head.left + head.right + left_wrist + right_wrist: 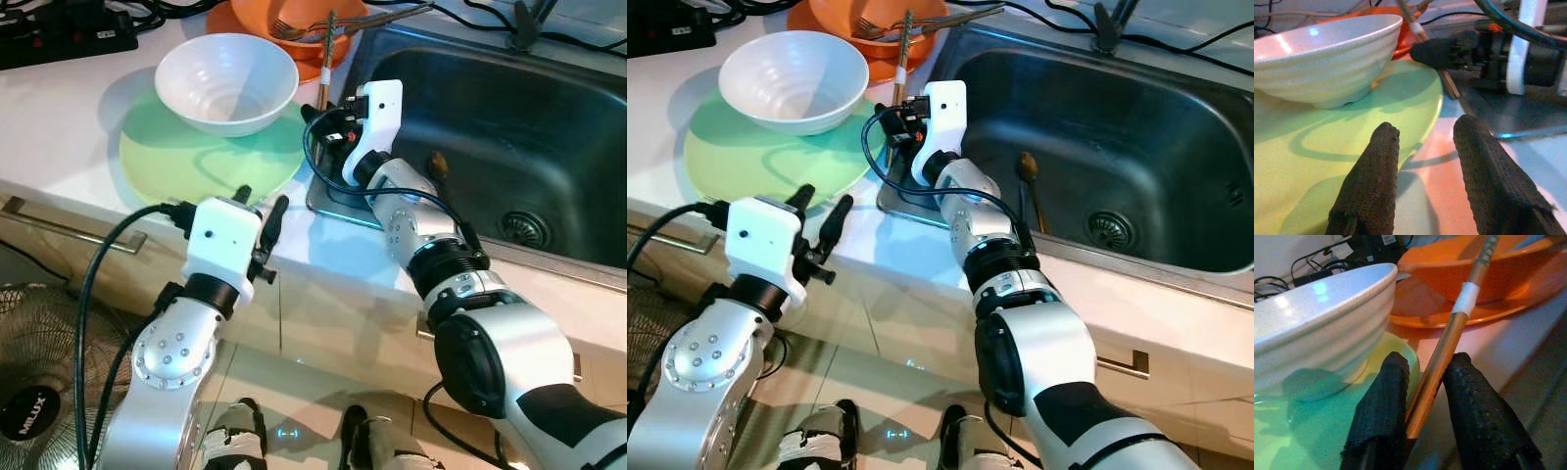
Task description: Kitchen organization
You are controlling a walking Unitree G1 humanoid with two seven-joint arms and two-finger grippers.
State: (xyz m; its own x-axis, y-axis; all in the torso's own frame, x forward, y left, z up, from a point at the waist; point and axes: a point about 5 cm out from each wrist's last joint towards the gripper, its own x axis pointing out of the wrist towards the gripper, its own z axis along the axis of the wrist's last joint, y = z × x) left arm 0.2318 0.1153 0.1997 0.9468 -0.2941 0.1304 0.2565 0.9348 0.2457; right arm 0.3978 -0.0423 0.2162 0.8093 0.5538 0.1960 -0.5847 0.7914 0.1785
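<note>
The right hand (1422,396) is reaching over the white tabletop (59,108) beside the steel sink (509,127). Its two black fingers are still open around the lower end of a long wooden stick with a white band (1459,328), probably a chopstick. The upper end of the stick leans on the rim of the orange plastic bowl (257,18), where a metal fork (294,29) also lies. I think the hand takes the stick low because this end is free and near the edge.

The left hand (1422,171) hovers low at the near rim of the round light-green plate (196,162). Its fingers are a little apart and hold nothing. It seems to wait there, ready for the plate.

The white ribbed ceramic bowl (227,83) stands upright on the green plate, so both could be lifted together. A second utensil with a brown head (1027,166) lies inside the sink, near the drain (1110,230). It is likely placed there for washing.
</note>
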